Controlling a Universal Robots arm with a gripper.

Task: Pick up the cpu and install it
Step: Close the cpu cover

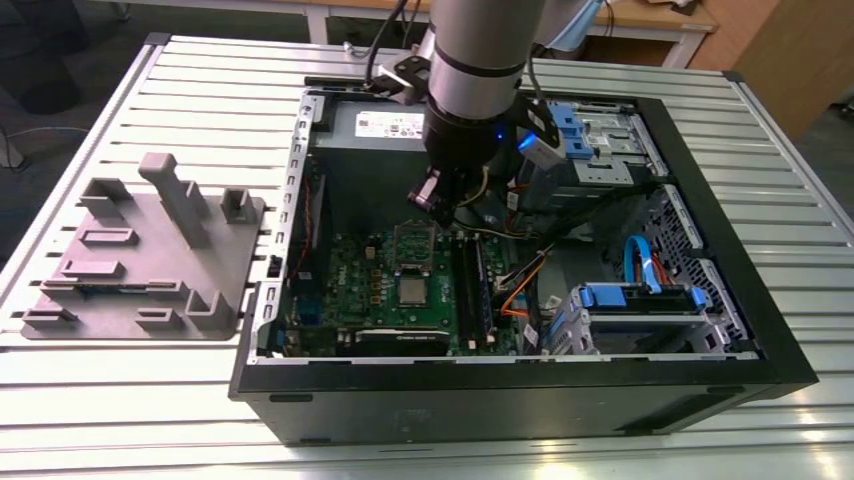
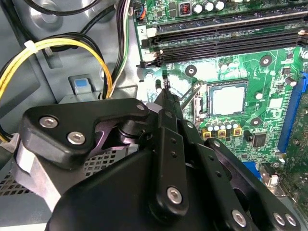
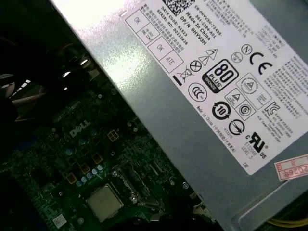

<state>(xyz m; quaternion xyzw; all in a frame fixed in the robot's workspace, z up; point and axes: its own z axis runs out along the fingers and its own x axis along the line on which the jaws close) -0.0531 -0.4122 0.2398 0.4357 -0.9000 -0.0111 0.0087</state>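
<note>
An open computer case [image 1: 747, 330] lies on a slatted metal table [image 1: 160, 400], with a grey plastic fixture [image 1: 147, 260] on the table to the exterior view's left of it. Along the case's far wall sits the grey power supply [image 1: 380, 125] with its white label, large in the first wrist view [image 3: 202, 120]. The green motherboard [image 1: 400, 290] covers part of the case floor.

The arm [image 1: 474, 70] reaches down into the case, and its gripper [image 1: 434, 195] hangs over the board's far end, near the power supply. Its fingers are closed, and nothing shows between them.

The cpu [image 1: 412, 290] already rests flat in the metal-framed socket [image 2: 204, 103], a pale square seen in both wrist views [image 2: 228, 99] [image 3: 104, 201]. From the gripper it lies toward the near side of the case, below and well apart; being square, it has no long axis.
</note>
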